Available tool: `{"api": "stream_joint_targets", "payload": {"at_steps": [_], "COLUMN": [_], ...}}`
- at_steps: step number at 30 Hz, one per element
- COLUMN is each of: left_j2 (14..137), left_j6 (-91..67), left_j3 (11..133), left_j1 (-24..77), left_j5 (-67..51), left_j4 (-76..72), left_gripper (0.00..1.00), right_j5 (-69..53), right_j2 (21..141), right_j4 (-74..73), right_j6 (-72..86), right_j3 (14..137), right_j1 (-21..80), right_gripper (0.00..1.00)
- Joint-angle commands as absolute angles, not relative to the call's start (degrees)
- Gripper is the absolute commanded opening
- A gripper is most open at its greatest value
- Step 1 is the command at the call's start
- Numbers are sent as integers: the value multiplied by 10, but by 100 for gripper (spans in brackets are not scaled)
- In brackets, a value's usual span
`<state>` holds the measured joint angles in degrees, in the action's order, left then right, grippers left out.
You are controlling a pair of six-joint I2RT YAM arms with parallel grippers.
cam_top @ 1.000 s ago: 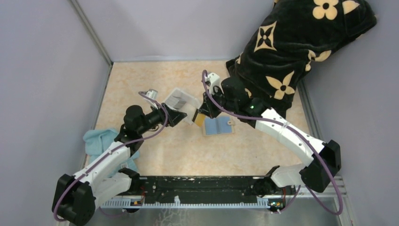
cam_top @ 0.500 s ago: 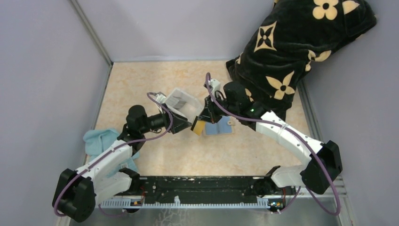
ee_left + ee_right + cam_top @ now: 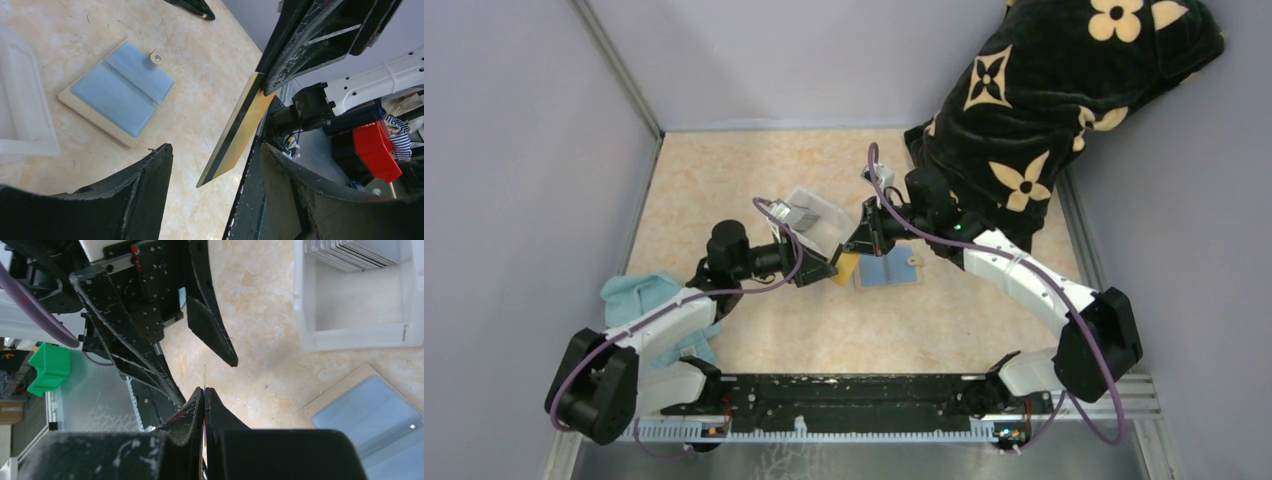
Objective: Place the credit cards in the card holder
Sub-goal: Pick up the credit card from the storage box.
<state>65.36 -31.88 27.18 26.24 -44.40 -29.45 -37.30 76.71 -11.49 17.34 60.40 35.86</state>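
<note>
My right gripper (image 3: 856,250) is shut on a tan-gold credit card (image 3: 847,269) and holds it on edge above the table, just left of the card holder. The card holder (image 3: 889,267) lies open and flat, blue-grey lining up. My left gripper (image 3: 826,270) is open, and the card's free end (image 3: 239,131) hangs between its two fingers (image 3: 150,190) without being gripped. In the right wrist view the card shows as a thin edge (image 3: 205,376) above the closed gripper (image 3: 205,392). Several more cards (image 3: 350,252) stand in the clear tray (image 3: 816,218).
A light blue cloth (image 3: 639,305) lies at the left by the left arm. A black blanket with tan flowers (image 3: 1044,90) fills the back right corner. Grey walls close in the table on three sides. The card holder (image 3: 117,90) and tray (image 3: 20,100) also show in the left wrist view.
My left gripper has moved right, from beside the tray to around the hanging card. My right gripper has shifted slightly, still holding the card.
</note>
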Motion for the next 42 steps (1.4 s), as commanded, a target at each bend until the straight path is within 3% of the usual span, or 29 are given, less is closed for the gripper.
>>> {"api": "stream_joint_targets", "payload": {"at_steps": [1,5,10,16,18,19,22,26,29,38,42], "left_j2": [681,699,716,728,729,730,735,739,738,777,835], "left_j6": [-307,-309,-312,-312,-311,-312,-321,-351,-369,-435,-480], "left_j3": [290,296,304,303,301,299,292,274,263,296,328], "left_j1": [267,269,269,269,269,270,269,271,289,408,447], "left_j5": [-467,-475,-489,-502,-502,-502,-498,-456,-393,-112,-45], "left_j4": [-330,-346,-358,-364,-364,-365,-374,-391,-387,-315,-310], "left_gripper": [71,67,54,25,13,1,0,0,0,0,0], "right_j5": [-424,-435,-447,-459,-461,-461,-458,-408,-357,-111,-4], "right_j2": [784,801,818,837,844,846,850,833,809,718,705], "right_j4": [-67,-65,-60,-52,-50,-49,-50,-60,-63,-77,-103], "right_j6": [184,182,183,190,192,192,193,193,190,203,208], "right_j3": [611,613,611,617,619,620,625,620,605,541,515], "right_j1": [353,349,342,331,329,329,328,323,320,318,318], "right_gripper": [0,0,0,0,0,0,0,24,32,35,36]}}
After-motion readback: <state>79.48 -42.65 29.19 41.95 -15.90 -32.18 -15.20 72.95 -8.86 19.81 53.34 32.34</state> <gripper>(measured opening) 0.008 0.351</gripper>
